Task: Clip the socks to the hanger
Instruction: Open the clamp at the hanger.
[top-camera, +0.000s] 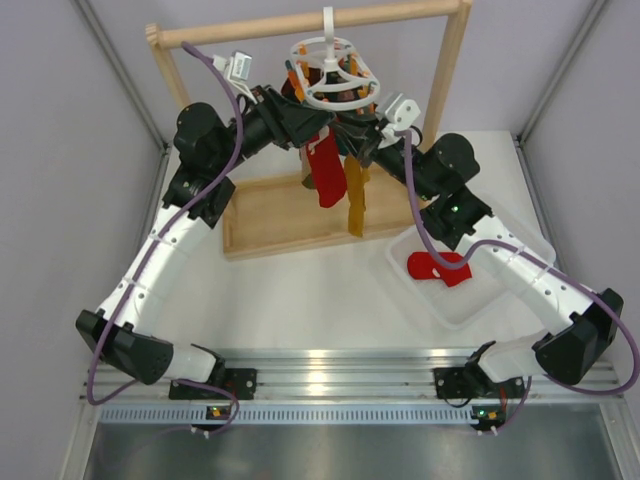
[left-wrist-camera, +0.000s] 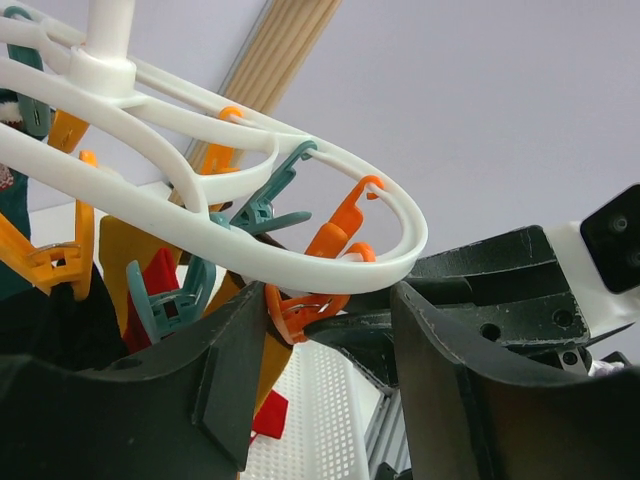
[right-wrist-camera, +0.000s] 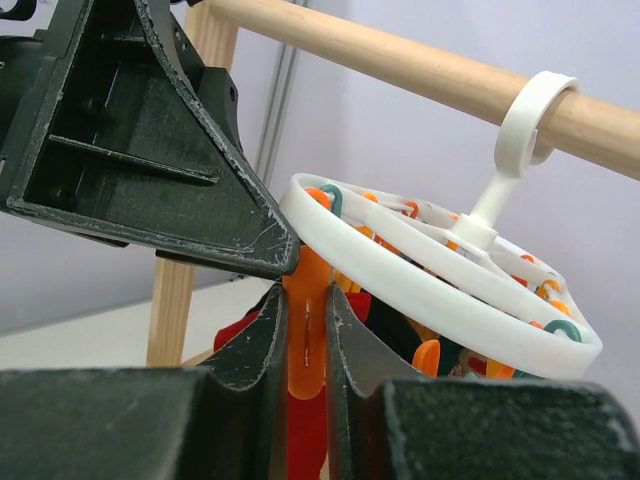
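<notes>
The white ring hanger (top-camera: 330, 72) hangs by its hook from the wooden rail. A red sock (top-camera: 325, 170) hangs under it, beside a mustard one (top-camera: 355, 200); dark socks show below the ring (right-wrist-camera: 400, 335). My right gripper (right-wrist-camera: 306, 300) is shut on an orange clip (right-wrist-camera: 308, 340) at the ring's rim, with red fabric just below it. My left gripper (left-wrist-camera: 325, 300) is open under the ring (left-wrist-camera: 330, 255), with the same orange clip (left-wrist-camera: 300, 308) against its left finger and the right gripper's fingers beyond. A second red sock (top-camera: 440, 267) lies in the white basket. In the top view both grippers meet under the hanger, the left (top-camera: 308, 128) and the right (top-camera: 352, 138).
The wooden rack frame (top-camera: 455, 60) stands on a wooden base board (top-camera: 275, 215) at the back. A white perforated basket (top-camera: 500, 290) sits at the right. Teal clips (left-wrist-camera: 180, 300) hang on the ring. Purple cables run along both arms.
</notes>
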